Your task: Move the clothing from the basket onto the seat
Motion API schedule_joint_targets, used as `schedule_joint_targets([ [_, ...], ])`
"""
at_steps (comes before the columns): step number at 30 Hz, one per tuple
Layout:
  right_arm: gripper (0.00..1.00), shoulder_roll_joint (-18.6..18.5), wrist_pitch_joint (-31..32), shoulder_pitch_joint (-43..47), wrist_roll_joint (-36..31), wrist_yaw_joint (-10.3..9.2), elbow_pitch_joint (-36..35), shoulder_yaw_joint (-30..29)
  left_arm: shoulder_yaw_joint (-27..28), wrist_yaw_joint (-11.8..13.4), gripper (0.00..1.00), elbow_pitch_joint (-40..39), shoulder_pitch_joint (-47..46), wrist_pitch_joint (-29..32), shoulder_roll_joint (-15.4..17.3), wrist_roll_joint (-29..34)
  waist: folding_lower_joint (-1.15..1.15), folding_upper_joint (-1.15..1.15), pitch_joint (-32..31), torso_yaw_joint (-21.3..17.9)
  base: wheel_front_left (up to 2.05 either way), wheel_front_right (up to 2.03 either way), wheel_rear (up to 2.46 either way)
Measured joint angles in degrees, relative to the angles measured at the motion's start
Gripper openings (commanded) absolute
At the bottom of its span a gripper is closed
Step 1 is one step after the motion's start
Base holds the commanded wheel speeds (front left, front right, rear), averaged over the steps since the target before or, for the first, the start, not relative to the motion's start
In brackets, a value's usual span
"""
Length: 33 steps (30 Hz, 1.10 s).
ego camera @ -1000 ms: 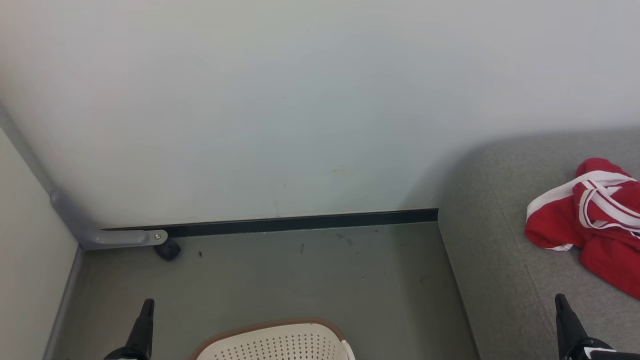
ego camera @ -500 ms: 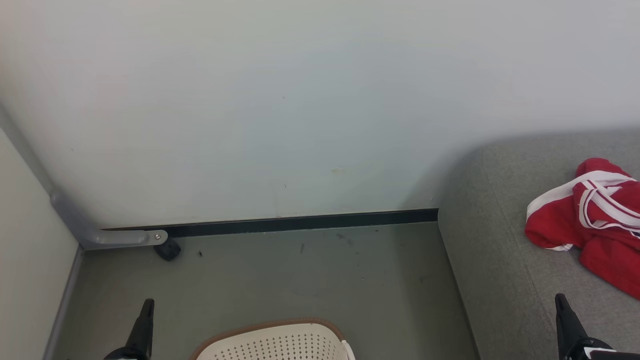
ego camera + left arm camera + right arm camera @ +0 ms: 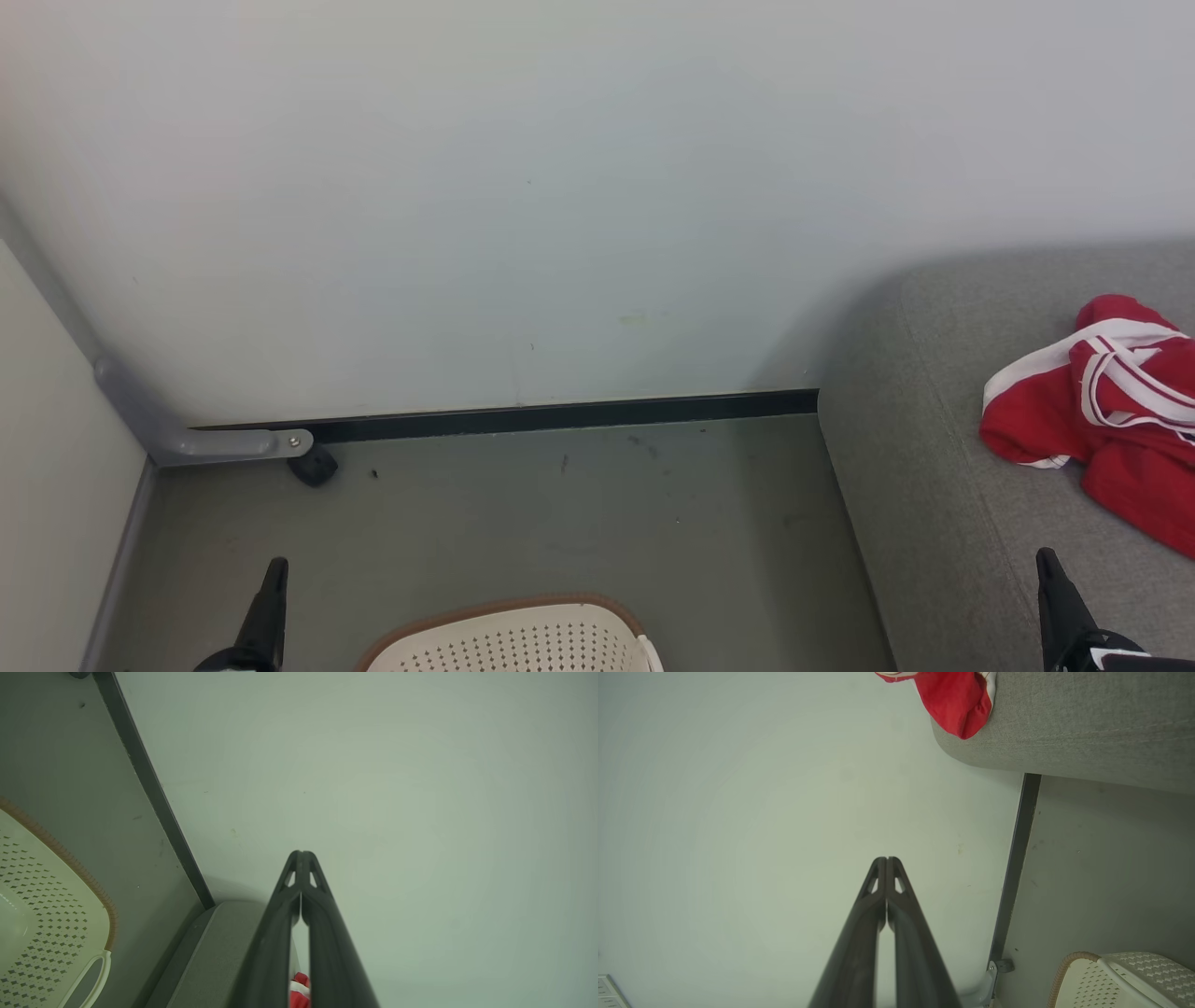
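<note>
Red clothing [image 3: 1106, 411] with white trim lies crumpled on the grey seat [image 3: 924, 448] at the right; a red corner [image 3: 957, 700] shows on the seat [image 3: 1087, 728] in the right wrist view. The cream basket [image 3: 509, 639] with a brown rim stands on the floor at the bottom centre; what is inside it is out of view. My left gripper [image 3: 275, 567] points up left of the basket, shut and empty, its tips [image 3: 302, 853] touching. My right gripper [image 3: 1044, 557] is over the seat's front part, below the clothing, shut and empty, tips [image 3: 886, 859] together.
A pale wall [image 3: 560, 205] with a dark baseboard [image 3: 560, 415] closes the far side. A grey bracket [image 3: 196, 443] and a small black caster [image 3: 313, 464] sit in the left corner. Grey floor [image 3: 560, 523] lies between basket and wall.
</note>
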Motion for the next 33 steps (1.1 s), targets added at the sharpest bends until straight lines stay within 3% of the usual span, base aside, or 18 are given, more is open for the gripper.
schedule_joint_targets([
  [33,0.00,0.01,0.00,0.00,0.01,0.00,-0.03,0.00,0.00,0.00,0.00,-0.01,0.00,0.00,-0.01,0.00,0.01,0.00,0.01,0.00,0.00,0.00,0.00],
])
